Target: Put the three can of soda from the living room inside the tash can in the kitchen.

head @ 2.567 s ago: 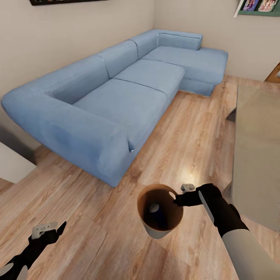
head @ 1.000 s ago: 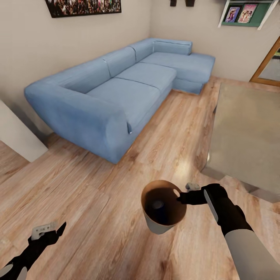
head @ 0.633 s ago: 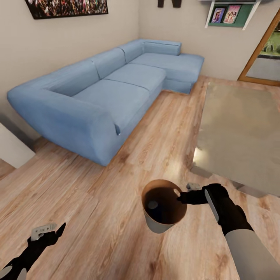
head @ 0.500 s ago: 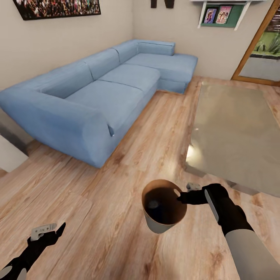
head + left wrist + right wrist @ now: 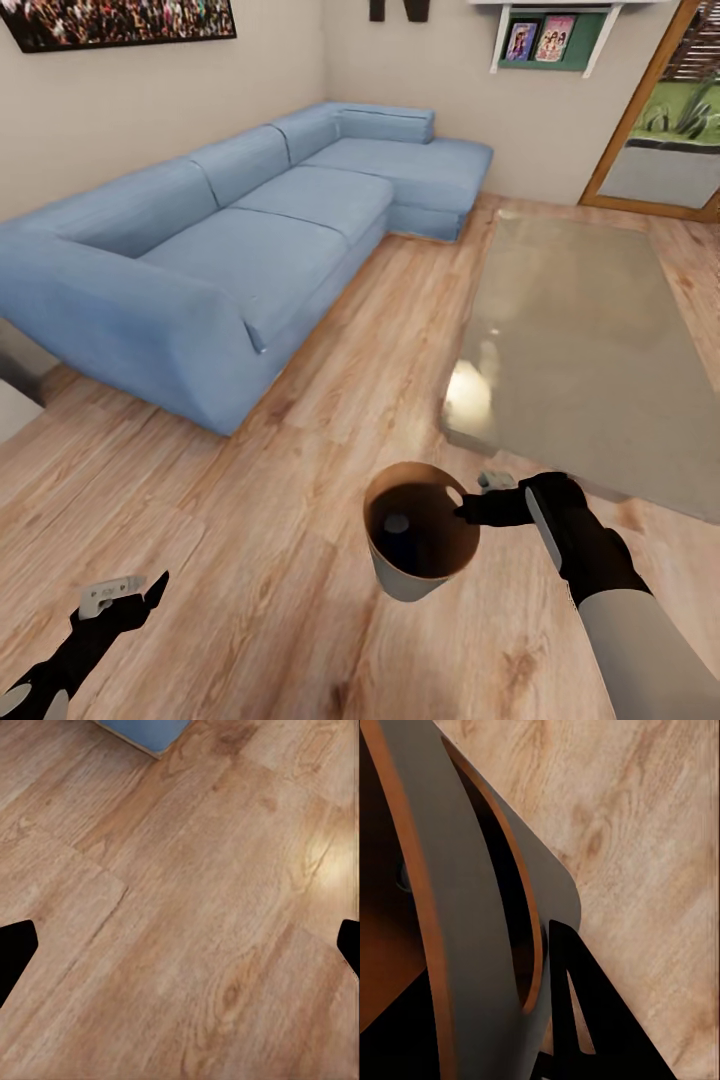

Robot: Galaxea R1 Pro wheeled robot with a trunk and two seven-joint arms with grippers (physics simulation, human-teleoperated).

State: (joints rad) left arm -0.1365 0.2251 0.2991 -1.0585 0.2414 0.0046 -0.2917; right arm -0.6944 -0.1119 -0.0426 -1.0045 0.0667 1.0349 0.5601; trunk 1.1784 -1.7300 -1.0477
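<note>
Right hand (image 5: 468, 510) pinches my trash can (image 5: 420, 575) by its rim, one soda can (image 5: 396, 523) inside; left hand (image 5: 125, 592) spread, empty.

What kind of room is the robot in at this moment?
Most likely a living room: a light blue corner sofa along the walls, a low grey table on the wood plank floor, and framed pictures on a wall shelf.

Grey trash can (image 5: 405, 582), brown inside, upright; can (image 5: 397, 524) within

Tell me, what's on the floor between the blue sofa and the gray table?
Nothing. In the head view, only bare wooden floor runs between the sofa and the table, with a bright glare spot near the table's corner.
</note>
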